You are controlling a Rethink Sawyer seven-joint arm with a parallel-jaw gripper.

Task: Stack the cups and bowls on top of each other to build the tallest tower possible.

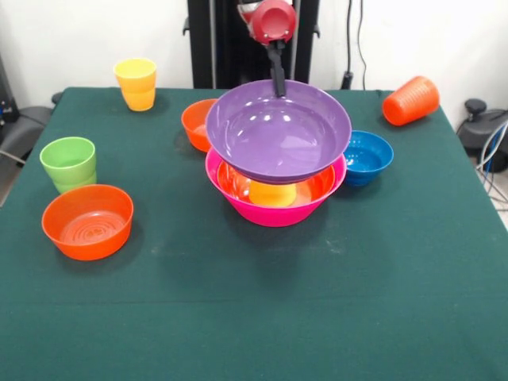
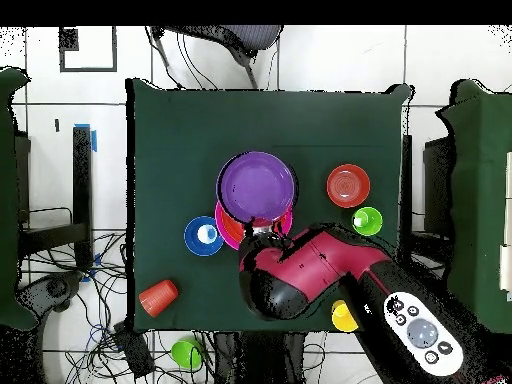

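1. Front view: the gripper (image 1: 279,86) comes down from above onto the far rim of the large purple bowl (image 1: 278,131), and its dark fingers (image 1: 279,75) are closed on that rim.
2. The purple bowl is tilted toward the near side, over the large orange bowl (image 1: 317,187), which sits inside the largest pink bowl (image 1: 274,210). A yellow cup (image 1: 272,193) shows between them, under the purple bowl.
3. This tower stands at the middle of the green desk (image 1: 254,317). A small orange bowl (image 1: 197,123) lies just behind it on the left, and the small blue bowl (image 1: 367,157) just to its right.
4. Further left stand another yellow cup (image 1: 136,83), the green cup (image 1: 69,163) and a second small orange bowl (image 1: 87,221). The orange cup (image 1: 410,101) lies on its side at the far right.
5. Overhead view: the red arm (image 2: 310,270) reaches up from the bottom to the purple bowl's (image 2: 257,186) lower rim; pink (image 2: 221,225) shows beneath, and the fingers are hidden there.
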